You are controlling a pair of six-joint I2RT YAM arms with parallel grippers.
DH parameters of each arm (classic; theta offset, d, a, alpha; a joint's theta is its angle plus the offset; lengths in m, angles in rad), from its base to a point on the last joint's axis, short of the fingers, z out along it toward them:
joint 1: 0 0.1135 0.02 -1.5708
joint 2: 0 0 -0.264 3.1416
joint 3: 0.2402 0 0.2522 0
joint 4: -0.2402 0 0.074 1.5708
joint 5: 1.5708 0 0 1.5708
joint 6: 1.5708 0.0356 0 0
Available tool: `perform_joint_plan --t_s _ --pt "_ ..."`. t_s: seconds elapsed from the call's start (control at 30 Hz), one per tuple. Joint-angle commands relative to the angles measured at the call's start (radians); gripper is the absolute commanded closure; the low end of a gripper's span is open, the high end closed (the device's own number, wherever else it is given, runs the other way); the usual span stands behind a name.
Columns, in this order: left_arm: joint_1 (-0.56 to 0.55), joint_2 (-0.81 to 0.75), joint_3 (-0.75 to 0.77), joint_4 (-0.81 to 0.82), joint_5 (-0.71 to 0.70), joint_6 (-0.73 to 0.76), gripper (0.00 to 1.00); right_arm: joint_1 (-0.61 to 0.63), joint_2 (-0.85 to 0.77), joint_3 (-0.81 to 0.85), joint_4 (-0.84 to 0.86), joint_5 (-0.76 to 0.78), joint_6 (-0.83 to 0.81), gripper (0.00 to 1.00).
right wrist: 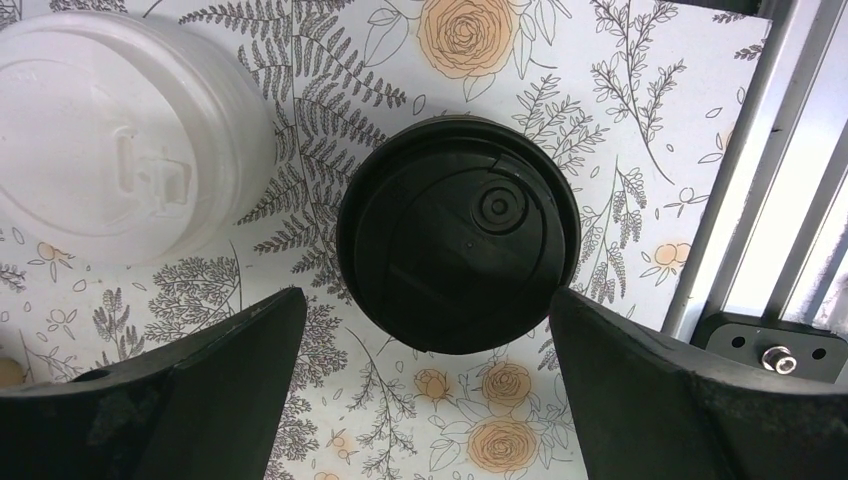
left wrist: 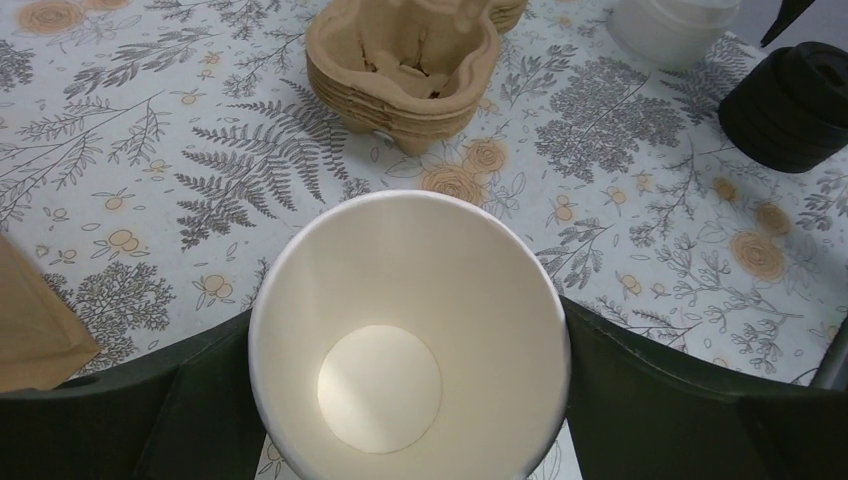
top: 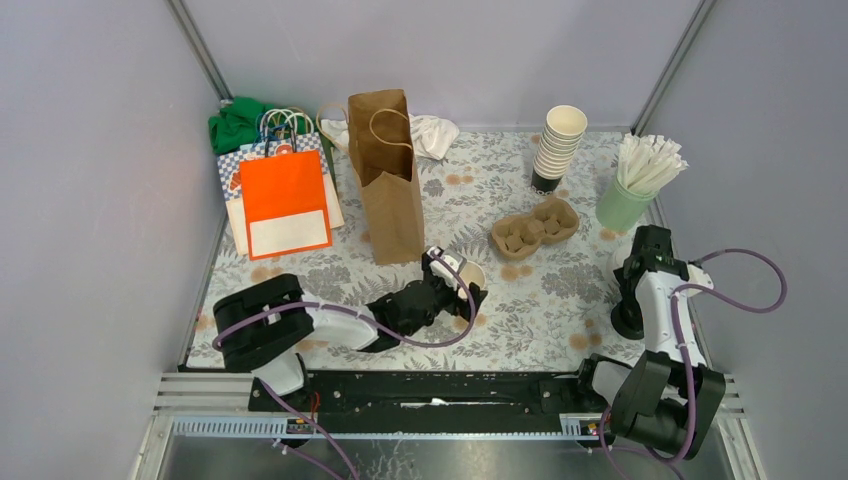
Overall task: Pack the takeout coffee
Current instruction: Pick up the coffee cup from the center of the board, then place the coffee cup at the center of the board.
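Observation:
A paper cup (left wrist: 408, 300) with a white inside stands upright near the middle of the table, and its outside does not show in the left wrist view. My left gripper (left wrist: 408, 330) is open around it, one dark finger close against each side of the rim; in the top view the cup (top: 466, 271) is at that gripper's tip. My right gripper (right wrist: 425, 310) is open and points down at a slant at the table's right edge. A round black lid (right wrist: 458, 235) lies just ahead of its fingertips, not between them.
A stack of white lids (right wrist: 120, 150) sits behind the black lid. Brown cup carriers (top: 535, 228) lie in the middle right, a brown paper bag (top: 385, 175) stands behind the cup, an orange bag (top: 285, 200) at the left. Cream cups (top: 558, 145) and a pale green cup of sticks (top: 635, 185) stand at the back right.

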State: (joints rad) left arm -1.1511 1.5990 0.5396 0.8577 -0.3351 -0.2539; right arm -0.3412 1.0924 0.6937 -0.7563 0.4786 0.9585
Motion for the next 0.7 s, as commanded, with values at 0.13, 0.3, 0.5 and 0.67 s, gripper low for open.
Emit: perform_joint_plan --t_s 0.13,0.3,0.5,0.67 --pt "0.021 0.149 0.136 0.087 -0.022 0.070 0.01 -0.005 -0.034 0.016 0.020 -0.016 -0.029 0.00" --pt "0.051 0.183 0.196 0.140 0.071 0.110 0.01 -0.002 -0.069 0.059 0.087 -0.224 -0.243 0.05" --pt "0.056 0.176 0.140 0.201 0.181 0.181 0.01 0.084 -0.176 0.048 0.284 -0.691 -0.417 0.23" --pt "0.062 0.154 0.105 0.186 0.170 0.185 0.01 0.388 -0.053 0.196 0.231 -0.657 -0.488 0.25"
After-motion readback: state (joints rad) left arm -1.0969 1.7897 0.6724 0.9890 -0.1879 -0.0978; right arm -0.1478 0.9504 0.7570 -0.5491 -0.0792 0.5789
